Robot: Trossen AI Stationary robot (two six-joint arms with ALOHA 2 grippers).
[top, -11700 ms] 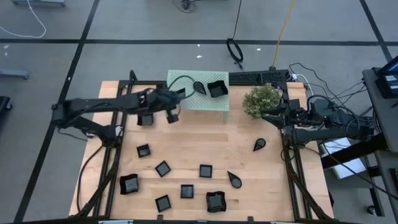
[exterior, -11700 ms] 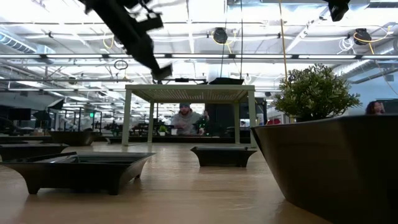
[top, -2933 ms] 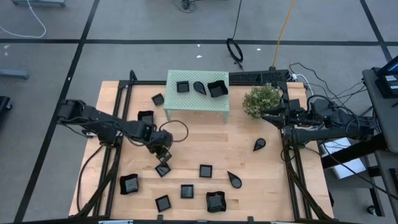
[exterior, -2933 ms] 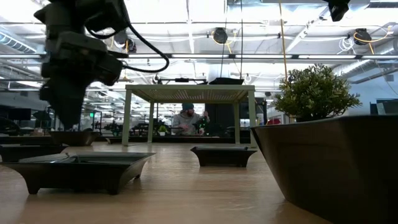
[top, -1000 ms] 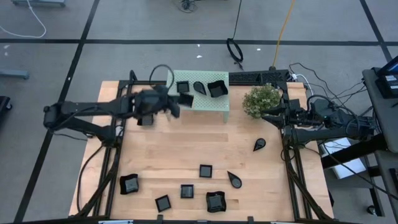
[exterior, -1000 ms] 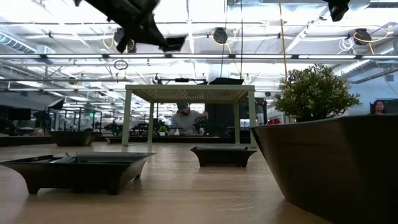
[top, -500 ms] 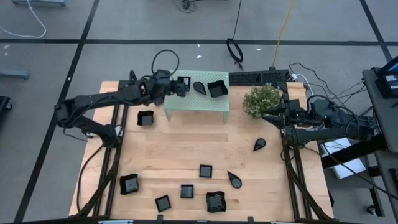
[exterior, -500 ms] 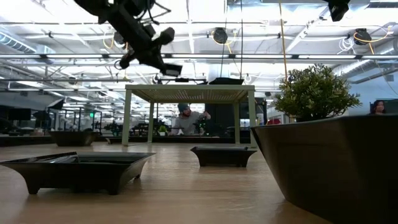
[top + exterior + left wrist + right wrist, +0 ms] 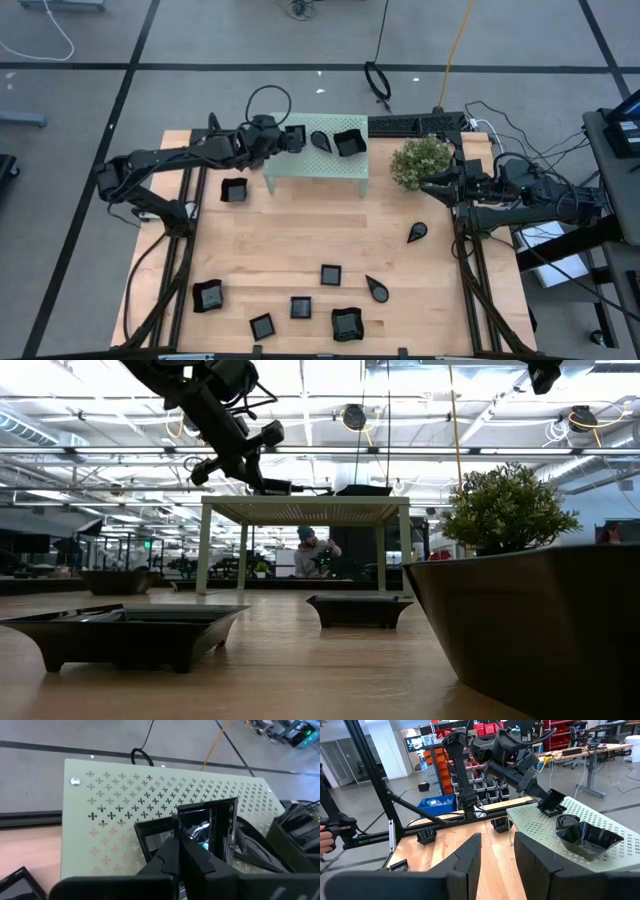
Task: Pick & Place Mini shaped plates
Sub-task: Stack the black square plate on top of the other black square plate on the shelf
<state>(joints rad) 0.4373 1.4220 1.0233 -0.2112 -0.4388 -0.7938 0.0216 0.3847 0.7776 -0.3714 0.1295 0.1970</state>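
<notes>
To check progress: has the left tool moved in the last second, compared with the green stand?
Yes. The left tool, shut on a small square plate, moved farther in over the mint-green stand's left end.

I count glossy black mini plates all over my table. On the stand's top sit a small square plate (image 9: 294, 139), tilted on edge at the left end, a teardrop plate (image 9: 320, 140) beside it, and a larger curved-rim square (image 9: 348, 143) to the right. One deeper square (image 9: 234, 190) lies on the wood just left of the stand. A teardrop (image 9: 417, 234) rests alone toward the right side. Along the near edge I see another curved-rim square (image 9: 207, 296), small squares (image 9: 262, 326), (image 9: 300, 307) and (image 9: 330, 274), a big curved-rim one (image 9: 346, 324), and a teardrop (image 9: 377, 290).
</notes>
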